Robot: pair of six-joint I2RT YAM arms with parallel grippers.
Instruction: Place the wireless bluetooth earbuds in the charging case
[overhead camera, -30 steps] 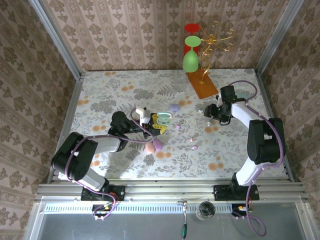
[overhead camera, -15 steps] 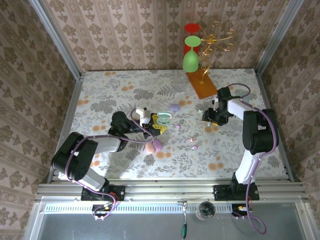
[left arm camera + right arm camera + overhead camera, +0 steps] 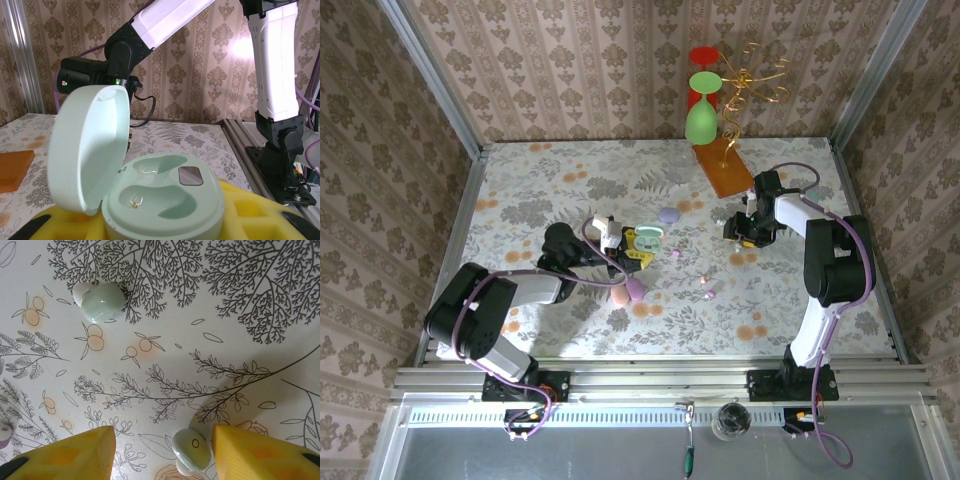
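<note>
Two mint earbuds are seen on the flowered table (image 3: 240, 365) beneath the right gripper (image 3: 163, 440), whose yellow fingers are spread wide: the near earbud (image 3: 191, 446) lies untouched between them (closer to one finger), and the far earbud (image 3: 100, 301) lies well apart with bare cloth all round. One open mint charging case (image 3: 165, 200), both wells empty, is clamped by the left gripper (image 3: 636, 246) at mid-table. Two tiny lilac earbuds (image 3: 701, 278), one tiny peach one and three other pastel cases (image 3: 669, 215) are scattered near it, and an orange board (image 3: 724, 170) lies at the far edge.
</note>
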